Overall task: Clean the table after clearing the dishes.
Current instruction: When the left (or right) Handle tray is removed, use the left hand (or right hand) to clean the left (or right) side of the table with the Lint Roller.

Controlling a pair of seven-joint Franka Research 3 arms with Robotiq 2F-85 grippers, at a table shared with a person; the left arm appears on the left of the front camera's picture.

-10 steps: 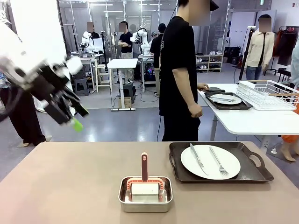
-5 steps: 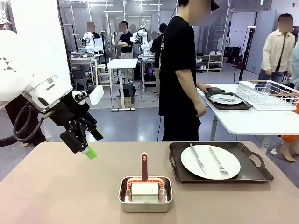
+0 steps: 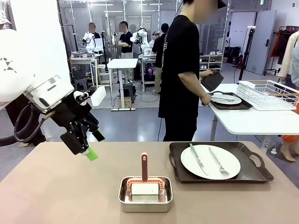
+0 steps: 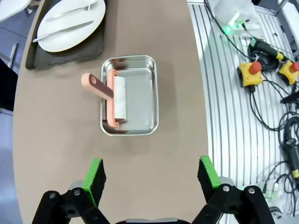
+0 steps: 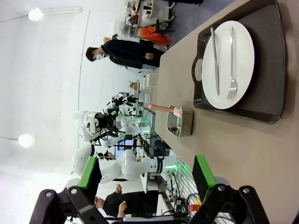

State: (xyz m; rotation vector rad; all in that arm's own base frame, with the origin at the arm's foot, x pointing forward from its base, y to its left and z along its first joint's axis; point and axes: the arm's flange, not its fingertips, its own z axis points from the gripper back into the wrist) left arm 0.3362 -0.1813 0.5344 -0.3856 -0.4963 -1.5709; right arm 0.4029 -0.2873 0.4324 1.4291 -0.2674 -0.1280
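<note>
The brown table [image 3: 60, 191] carries one dark tray [image 3: 254, 173] at its right with a white plate [image 3: 210, 162], knife and fork. The same plate [image 4: 70, 24] is at the top left of the left wrist view, and the plate [image 5: 232, 63] also appears in the right wrist view. Another plate [image 3: 225, 99] lies on a tray on the white side table beside a person. My left gripper [image 3: 93, 145] hovers open above the table's left part, and its own view has the left gripper [image 4: 150, 175] empty. High over the table, my right gripper [image 5: 145, 172] is open and empty.
A steel pan [image 3: 145, 196] near the front middle holds a white roller with a pink handle [image 3: 144, 165]. A wire rack [image 3: 271, 93] stands on the white table [image 3: 252, 122]. The person in black [image 3: 180, 74] stands between the tables, holding a dark object [image 3: 212, 80].
My left arm came down a little at the left, still high over the table's left part, then held still. The person at the white table lifted a dark object.
</note>
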